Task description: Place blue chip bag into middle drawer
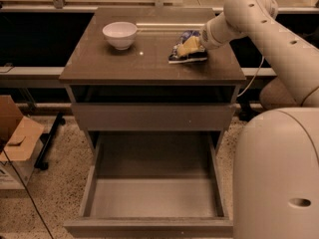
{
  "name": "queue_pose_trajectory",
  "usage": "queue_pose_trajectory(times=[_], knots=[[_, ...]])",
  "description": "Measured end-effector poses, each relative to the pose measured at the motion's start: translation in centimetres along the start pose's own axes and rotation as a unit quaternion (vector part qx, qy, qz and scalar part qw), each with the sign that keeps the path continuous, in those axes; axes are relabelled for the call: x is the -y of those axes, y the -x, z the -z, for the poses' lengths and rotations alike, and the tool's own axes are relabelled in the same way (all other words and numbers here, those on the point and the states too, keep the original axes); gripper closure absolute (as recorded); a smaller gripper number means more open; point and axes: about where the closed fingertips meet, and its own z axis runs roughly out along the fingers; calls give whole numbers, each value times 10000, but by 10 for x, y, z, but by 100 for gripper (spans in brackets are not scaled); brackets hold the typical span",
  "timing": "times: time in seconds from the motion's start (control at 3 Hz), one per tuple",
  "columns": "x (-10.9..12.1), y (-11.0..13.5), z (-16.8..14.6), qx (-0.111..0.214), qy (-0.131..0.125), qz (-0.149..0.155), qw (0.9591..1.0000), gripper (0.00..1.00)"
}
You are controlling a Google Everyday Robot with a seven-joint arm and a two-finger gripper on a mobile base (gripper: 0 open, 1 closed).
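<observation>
The blue chip bag (180, 57) lies on the right part of the cabinet top (134, 61), dark blue with white patches. My gripper (190, 47) reaches in from the right and sits right on top of the bag, covering its middle. The bag still rests on the surface. The middle drawer (149, 226) is pulled out wide at the bottom of the cabinet, with a pale grey floor and low side walls, and nothing in it.
A white bowl (120, 35) stands at the back left of the cabinet top. A flat brown drawer front (152, 117) is closed above the open drawer. A cardboard box (15, 143) sits on the floor at left. My pale body (279, 173) fills the lower right.
</observation>
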Motion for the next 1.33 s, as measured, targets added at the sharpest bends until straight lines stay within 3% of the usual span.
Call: queue_pose_trajectory(times=[0.33, 0.67, 1.0, 1.33], knots=[[3, 10, 32, 180, -204, 322, 9991, 73], [-6, 17, 69, 330, -294, 702, 9966, 96], [-34, -12, 122, 381, 282, 1076, 9931, 100], [-60, -49, 160, 146, 860, 1656, 9823, 100]])
